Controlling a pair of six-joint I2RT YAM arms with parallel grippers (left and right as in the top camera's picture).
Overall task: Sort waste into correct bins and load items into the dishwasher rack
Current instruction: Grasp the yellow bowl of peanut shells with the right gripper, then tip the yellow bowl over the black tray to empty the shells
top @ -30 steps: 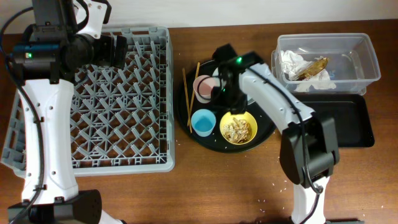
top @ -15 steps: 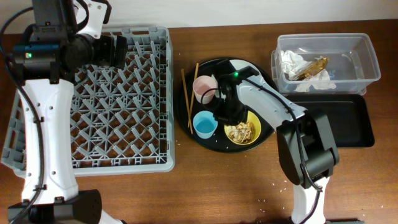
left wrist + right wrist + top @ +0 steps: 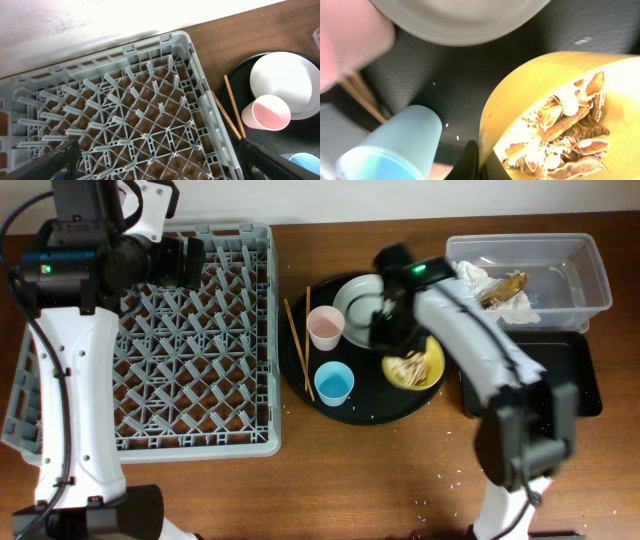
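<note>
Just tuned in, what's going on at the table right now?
The right hand is shut on the rim of the yellow bowl, tilted with food scraps inside, above the round black tray. The plate, pink cup, blue cup and chopsticks await loading. The left hand hangs open over the rack.

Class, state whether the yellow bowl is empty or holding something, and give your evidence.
Holding something: the yellow bowl contains beige-brown food scraps, plain in the overhead and right wrist views.

Dark brown wooden table (image 3: 330, 485) fills overhead view; plain white wall (image 3: 400, 198) strip along far edge; light bright, even.
</note>
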